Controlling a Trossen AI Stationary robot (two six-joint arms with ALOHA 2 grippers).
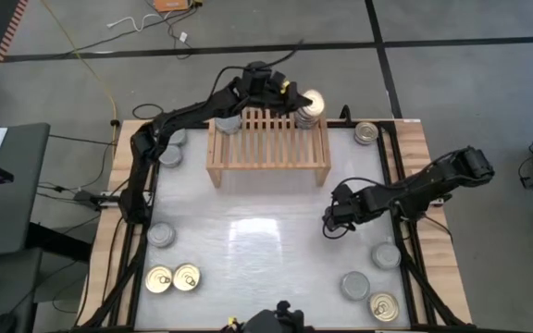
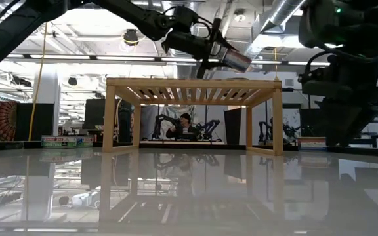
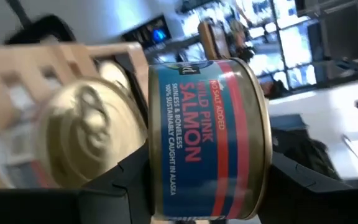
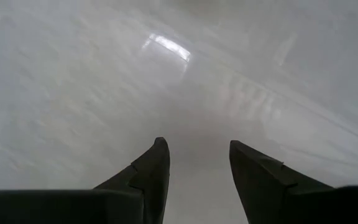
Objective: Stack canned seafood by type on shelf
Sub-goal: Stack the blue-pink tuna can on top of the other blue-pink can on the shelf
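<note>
The shelf (image 1: pixel 268 148) stands at the far middle of the table (image 1: pixel 266 236). Cans (image 1: pixel 172 277) lie near both side edges. One stack (image 1: pixel 306 116) sits on the shelf's far right corner.

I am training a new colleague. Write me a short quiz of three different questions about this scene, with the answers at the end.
1. True or false: the left hand is empty.
2. What does the right hand have under it? A) the shelf B) bare table C) a can
3. Fill in: the label of the held can reads "wild pink ____".

Key:
1. False; it grips a can above the far right end of the shelf.
2. B; its fingers are apart and hold nothing.
3. Salmon.
</note>
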